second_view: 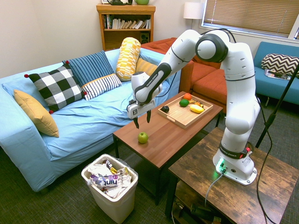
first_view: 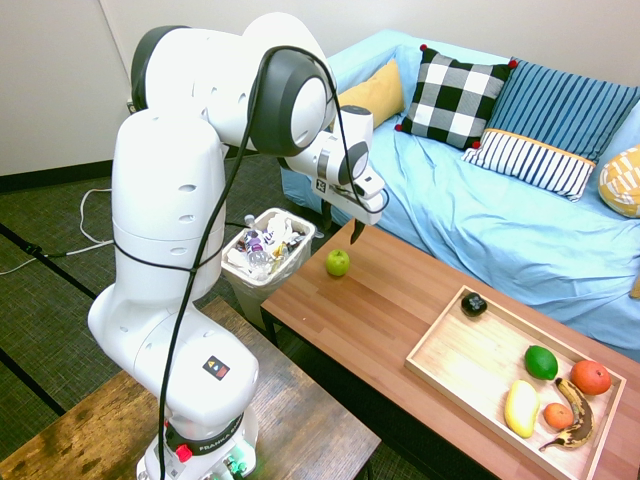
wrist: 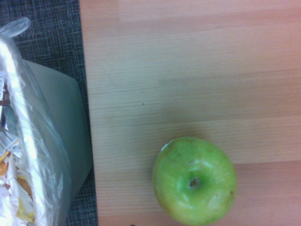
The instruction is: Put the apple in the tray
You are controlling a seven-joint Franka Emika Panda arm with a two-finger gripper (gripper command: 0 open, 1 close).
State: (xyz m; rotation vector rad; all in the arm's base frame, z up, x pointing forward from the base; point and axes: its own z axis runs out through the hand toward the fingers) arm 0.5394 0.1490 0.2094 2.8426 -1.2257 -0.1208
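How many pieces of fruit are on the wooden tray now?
6 on the tray: dark fruit, lime, orange-red fruit, smaller orange one, yellow fruit, brown banana. None looks hidden.

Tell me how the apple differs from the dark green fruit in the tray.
The apple is pale yellow-green; the dark green fruit is deeper green. The apple sits alone on the bare table near the waste bin; the green fruit lies in the tray among others. Both are round.
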